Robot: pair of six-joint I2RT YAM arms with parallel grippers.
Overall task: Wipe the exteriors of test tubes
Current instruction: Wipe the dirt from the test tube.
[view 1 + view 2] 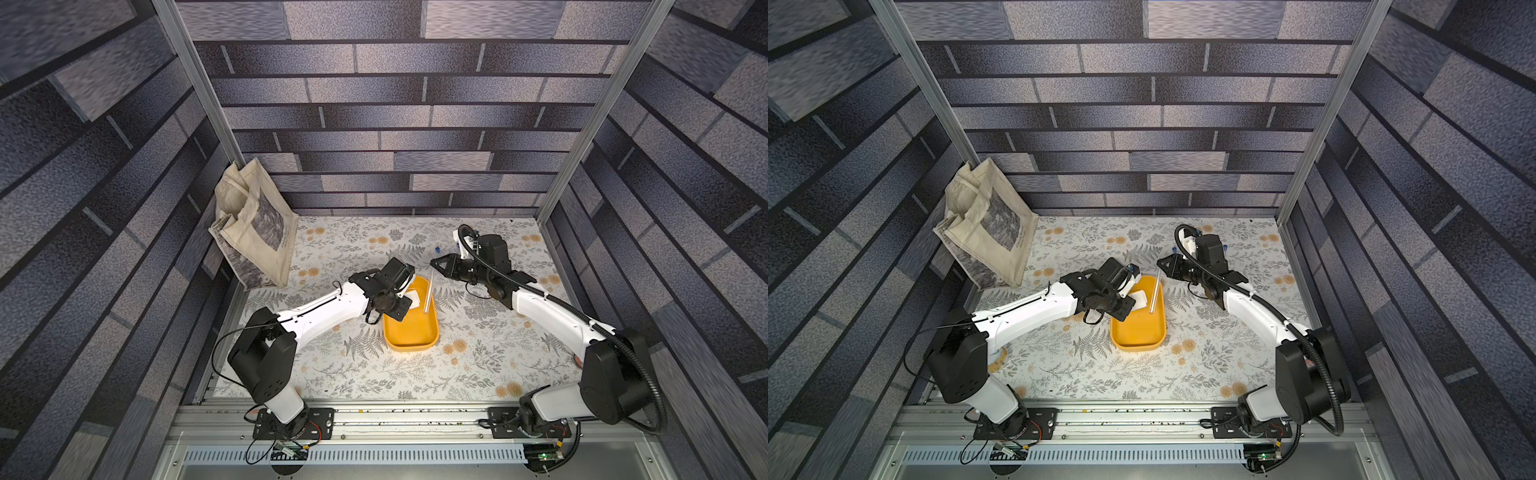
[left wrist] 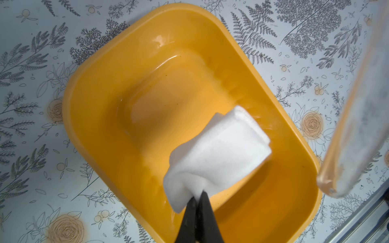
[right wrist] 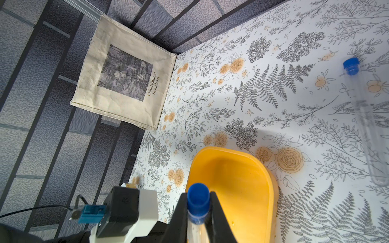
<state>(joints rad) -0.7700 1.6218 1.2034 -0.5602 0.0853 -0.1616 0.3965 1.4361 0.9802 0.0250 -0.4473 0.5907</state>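
Table (image 1: 374, 374): floral sheet, with the tray at about its middle.
Tray (image 1: 409, 332): yellow and oblong, its long side running away from the robot's base. The near half of its floor is bare.
Left arm (image 1: 316, 309): reaches in from the tray's near left, its wrist over the tray's left rim.
Left gripper (image 2: 198, 196): above the tray's far half, jaws closed on a corner of the cloth.
Cloth (image 2: 219, 151): white and folded, it hangs from those jaws above the tray's floor. In both top views it sits over the tray's far left part (image 1: 416, 298).
Held tube (image 1: 429, 291): clear, cap end up and round end down, slightly tilted over the tray's far right part. It is just beside the cloth, and the left wrist view shows a gap between them. I cannot tell whether its tip touches the tray.
Right gripper (image 3: 199, 202): at the tray's far right corner, pointing across its far end. Its jaws are clamped on the held tube just under the blue cap (image 3: 198, 196).
Loose tube (image 3: 368, 130): clear with a blue cap, lying flat on the table beyond the tray's far end, apart from it.
Bag (image 1: 253, 228): cream cloth tote, well apart from the tray to its far left, leaning in the wall corner.
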